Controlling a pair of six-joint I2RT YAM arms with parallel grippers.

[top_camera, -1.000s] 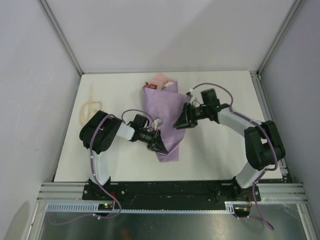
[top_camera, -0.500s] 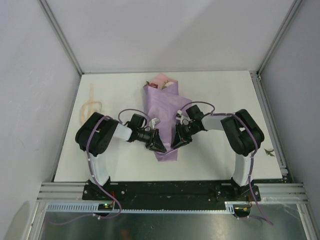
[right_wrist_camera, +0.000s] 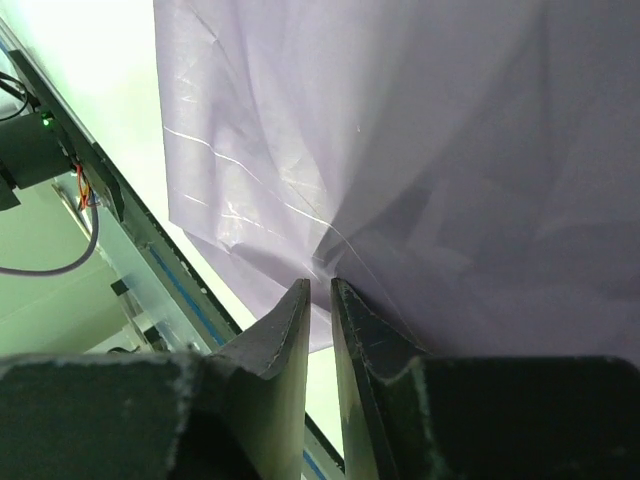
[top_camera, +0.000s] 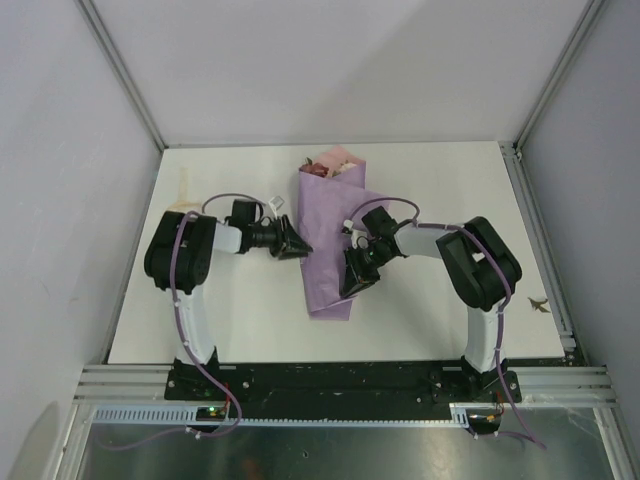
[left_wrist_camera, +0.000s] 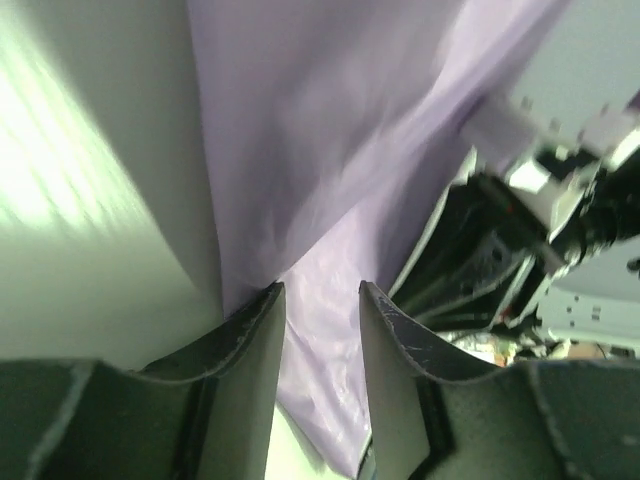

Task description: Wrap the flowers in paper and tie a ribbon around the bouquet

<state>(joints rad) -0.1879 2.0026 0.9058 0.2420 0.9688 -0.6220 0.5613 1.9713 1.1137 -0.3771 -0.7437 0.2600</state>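
Shifted up the frame with the left gripper, off the low tail of the wrap and level with its left edge at mid-height. Standing part-open there, fingertips apart and clamping nothing; touching or just beside the lilac-purple paper cone of the bouquet, hard to tell. Slid down and inward with the right gripper, nearly closed now and pinching a fold low on the cone's right side, creases fanning out from the tips. Showing pink and dark red rose heads at top centre. Leaving the long cream fabric ribbon well apart at upper left, partly behind the left arm. Risking a tear, or an unrolling wrap, by hauling on that one thin pinch; risking a sideways shove from the left tips. Plenty of white tabletop at lower left; less on the right, near the table edge.
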